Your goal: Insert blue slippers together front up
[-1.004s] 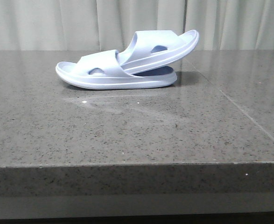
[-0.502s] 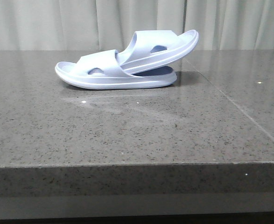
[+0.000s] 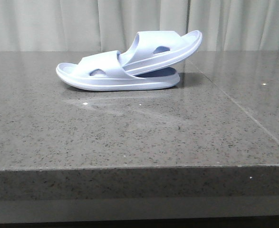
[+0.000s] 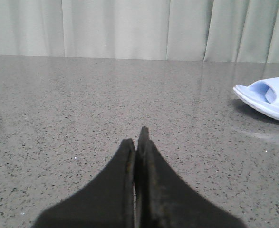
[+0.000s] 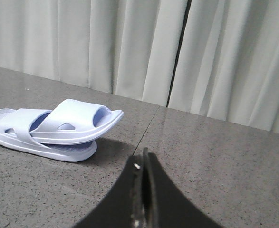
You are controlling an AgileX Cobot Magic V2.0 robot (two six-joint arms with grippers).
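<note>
Speckled grey stone table [image 3: 129, 142]: we see its front edge nearest, a seam running back on the right.
Left gripper [image 4: 138, 137]: we see its black fingers pressed together, gripping nothing, apart from the slippers.
Right gripper [image 5: 144, 159]: fingers closed together, empty, near the pair.
Pale lavender-blue foam slippers [image 3: 129, 66]: far on the table, one flat, the other slid under its strap, tilted up rightward.
Pale pleated curtain [image 3: 82, 23]: behind.

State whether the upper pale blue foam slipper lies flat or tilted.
Tilted: the upper pale blue foam slipper has one end under the lower slipper's strap, the other raised.
</note>
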